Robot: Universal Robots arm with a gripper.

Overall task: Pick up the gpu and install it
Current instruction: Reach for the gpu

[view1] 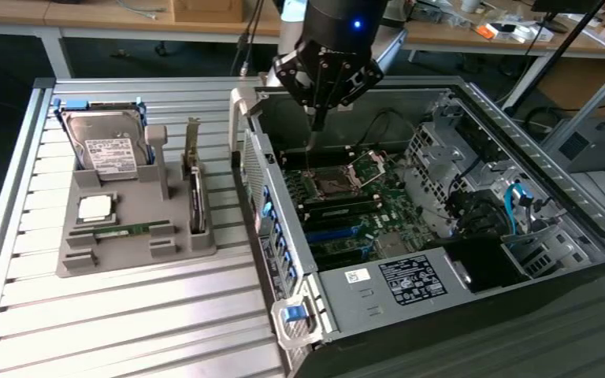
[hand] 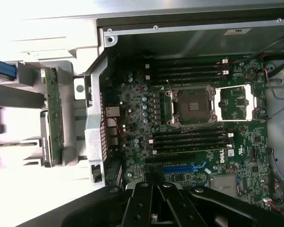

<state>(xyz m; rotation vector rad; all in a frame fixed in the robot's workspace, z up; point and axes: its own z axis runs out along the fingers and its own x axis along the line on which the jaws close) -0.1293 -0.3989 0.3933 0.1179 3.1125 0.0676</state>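
The gpu [view1: 192,187] is a thin dark card with a silvery bracket. It stands on edge in the grey holder [view1: 124,253] on the slatted table, on the exterior view's left of the computer case. In the wrist view the gpu [hand: 51,116] appears edge-on in the holder, just outside the case wall. My gripper [view1: 317,126] hangs over the open case [view1: 554,161], above the motherboard [view1: 345,201], well apart from the gpu. Its fingers [hand: 141,201] are pressed together with nothing between them. A blue slot [hand: 180,168] lies on the motherboard [hand: 132,118] just below the fingertips.
The holder also carries a silver hard drive [view1: 108,150], a small square chip [view1: 94,207] and a green memory stick [view1: 126,230]. The case wall [view1: 255,169] rises between holder and motherboard. Drive cages and cables [view1: 491,201] crowd the case's far side.
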